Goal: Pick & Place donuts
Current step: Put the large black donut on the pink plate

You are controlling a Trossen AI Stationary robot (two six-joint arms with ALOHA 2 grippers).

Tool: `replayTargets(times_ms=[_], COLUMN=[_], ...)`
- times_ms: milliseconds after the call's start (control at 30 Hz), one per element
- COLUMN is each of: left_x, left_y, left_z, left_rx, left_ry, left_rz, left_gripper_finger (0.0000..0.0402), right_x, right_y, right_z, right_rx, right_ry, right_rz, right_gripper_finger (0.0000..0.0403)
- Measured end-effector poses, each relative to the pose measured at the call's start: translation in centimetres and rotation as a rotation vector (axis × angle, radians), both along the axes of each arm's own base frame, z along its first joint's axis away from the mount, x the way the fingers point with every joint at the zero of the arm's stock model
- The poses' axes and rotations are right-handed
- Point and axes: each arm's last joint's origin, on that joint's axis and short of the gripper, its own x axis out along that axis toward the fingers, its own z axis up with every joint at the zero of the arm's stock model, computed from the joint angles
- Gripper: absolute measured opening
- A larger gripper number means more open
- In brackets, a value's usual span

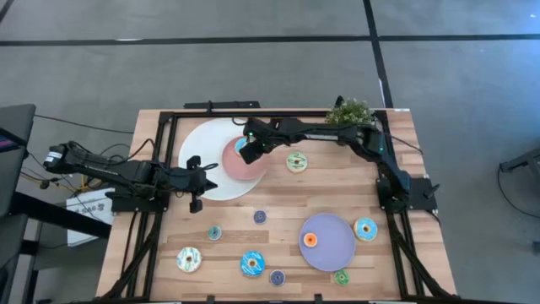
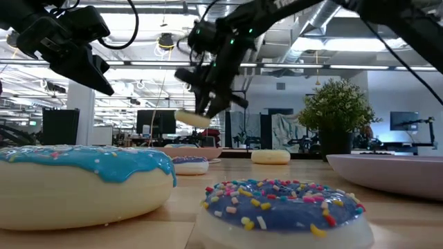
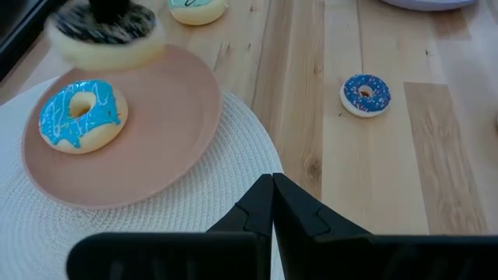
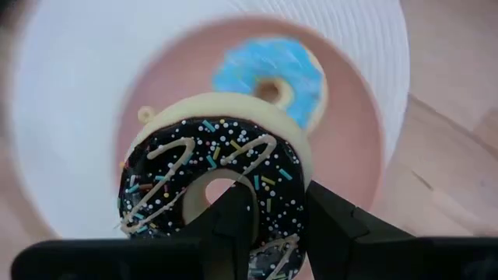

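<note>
A brown-iced donut (image 4: 175,183) with sprinkles hangs over the pink plate (image 1: 256,170), with my right gripper (image 1: 248,145) shut on it. A blue-iced donut (image 3: 81,115) lies flat on that pink plate, which sits on a larger white plate (image 1: 202,143). My left gripper (image 3: 272,194) is shut on nothing and hovers at the white plate's near left rim. More donuts lie flat on the wood: a cream-green one (image 1: 296,161), a small purple one (image 1: 260,217) and several along the near edge. My right gripper holds one side of the donut's ring (image 4: 282,204). One finger (image 4: 232,225) stands in the hole and the other (image 4: 336,222) is outside the rim. The fingers slant steeply down from the table's right. The donut is clear of the pink plate, icing up, slightly tilted.
A lavender plate (image 1: 333,252) with an orange donut (image 1: 310,240) lies at the near right, and a blue donut (image 1: 365,229) sits beside it. A small potted plant (image 1: 350,111) stands at the far right corner. A black frame runs along the table's edges.
</note>
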Motion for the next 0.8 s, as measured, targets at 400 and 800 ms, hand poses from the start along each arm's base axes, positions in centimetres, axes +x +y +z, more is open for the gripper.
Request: replayTargets(times_ms=[400,800], left_x=[0.0,0.0], left_y=[0.0,0.0], left_z=[0.0,0.0], left_rx=[0.009,0.010], left_ry=[0.002,0.001], left_rz=[-0.006,-0.006], left_gripper_finger=[0.0000,0.0000], right_x=[0.2,0.0], right_y=[-0.4,-0.6], right_z=[-3.4,-3.4], right_rx=[0.053,0.030], right_ry=[0.126,0.143], right_rz=[0.028,0.069], right_gripper_finger=[0.0087,0.0087])
